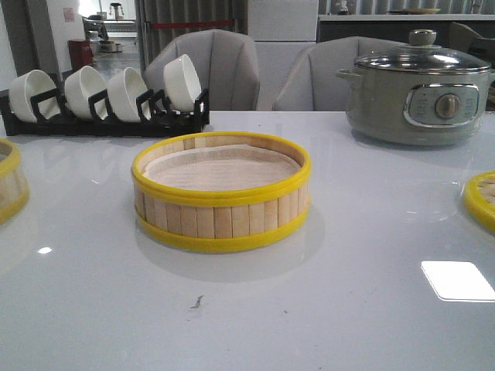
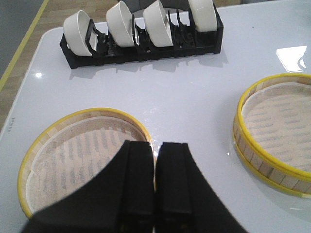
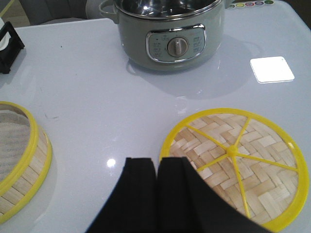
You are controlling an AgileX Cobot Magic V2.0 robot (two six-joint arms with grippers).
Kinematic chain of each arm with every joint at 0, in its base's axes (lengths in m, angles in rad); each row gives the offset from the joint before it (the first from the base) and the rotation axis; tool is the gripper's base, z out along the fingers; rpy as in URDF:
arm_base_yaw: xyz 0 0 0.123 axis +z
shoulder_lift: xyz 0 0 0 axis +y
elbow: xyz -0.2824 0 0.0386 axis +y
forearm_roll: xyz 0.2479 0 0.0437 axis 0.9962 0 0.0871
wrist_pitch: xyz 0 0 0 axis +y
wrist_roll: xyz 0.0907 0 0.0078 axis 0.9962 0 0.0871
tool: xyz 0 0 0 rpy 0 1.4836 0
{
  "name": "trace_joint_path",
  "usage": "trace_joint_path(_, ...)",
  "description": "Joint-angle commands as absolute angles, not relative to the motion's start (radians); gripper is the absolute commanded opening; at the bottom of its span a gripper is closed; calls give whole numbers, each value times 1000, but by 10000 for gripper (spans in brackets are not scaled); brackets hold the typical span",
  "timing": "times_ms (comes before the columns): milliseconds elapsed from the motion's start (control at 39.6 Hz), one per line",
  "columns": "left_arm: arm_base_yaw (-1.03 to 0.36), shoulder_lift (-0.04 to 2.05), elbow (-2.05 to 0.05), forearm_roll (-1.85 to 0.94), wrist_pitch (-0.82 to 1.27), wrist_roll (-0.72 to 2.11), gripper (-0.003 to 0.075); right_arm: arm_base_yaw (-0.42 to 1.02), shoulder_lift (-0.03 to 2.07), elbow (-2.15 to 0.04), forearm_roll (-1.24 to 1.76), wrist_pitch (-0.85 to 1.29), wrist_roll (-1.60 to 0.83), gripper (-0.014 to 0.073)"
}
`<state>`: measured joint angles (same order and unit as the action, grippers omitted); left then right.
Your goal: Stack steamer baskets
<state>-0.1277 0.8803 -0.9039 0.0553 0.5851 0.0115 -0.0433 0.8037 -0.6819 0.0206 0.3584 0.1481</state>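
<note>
**Left basket sits nearest a hand; centre basket is the base**

Three task pieces lie in a rough row across the tabletop (image 1: 325, 309). The centre basket (image 1: 221, 192) stands upright in the middle, its pale liner showing and nothing on top of it. From it, the left basket (image 1: 9, 182) lies at about 9 o'clock, cut by the frame edge, and the woven lid (image 1: 481, 199) lies at about 3 o'clock, also cut by the edge. Neither touches the centre basket; bare tabletop separates them.

The left hand (image 2: 155, 182) has its two black fingers pressed together, nothing between them. It hangs over the right rim of the left basket (image 2: 85, 160), with the fingertips lined up on the rim's inner side. In that same view the centre basket (image 2: 277, 131) lies off toward 3 o'clock, well apart, and the bowl rack (image 2: 141, 36) sits beyond at 12 o'clock.

The right hand (image 3: 156, 187) is likewise pressed shut and empty. The woven lid (image 3: 235, 165) lies just beside it toward 3 o'clock, flat, its spokes up; the grey pot (image 3: 167, 34) stands beyond at 12 o'clock.

Being round, the pieces offer no long axis to align with, so what matters is which side each lies on. My judgement is that the left arm is better placed to go first, since a basket belongs under the lid. Its fingers would need to spread to straddle the rim before any lift, then carry the basket toward the centre.
</note>
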Motion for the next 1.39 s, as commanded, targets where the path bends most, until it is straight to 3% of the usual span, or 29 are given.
trace_joint_path(0,-134,875,-937,51,523,8,85,-49,809,-722,26,222,145,66)
trace_joint_path(152,-134,875,-937,51,533,8,85,-49,815,-722,26,197,145,113)
trace_joint_path(328,-134,875,-937,51,548,8,85,-49,815,-722,25,229,145,432)
trace_joint_path(379,-134,875,-937,51,548,8,85,-49,815,-722,25,233,145,487)
trace_joint_path(581,-134,875,-937,51,548,8,130,-49,815,-722,25,244,145,485)
trace_joint_path(657,-134,875,-937,51,546,8,211,-49,815,-722,25,244,145,485)
trace_joint_path(783,-134,899,-937,51,546,8,440,-49,815,-722,25,239,145,485)
trace_joint_path(884,-134,940,-937,41,552,8,536,-49,815,-722,26,223,145,485)
trace_joint_path(1364,-132,1285,-983,36,442,0,526,-49,815,-722,26,218,145,485)
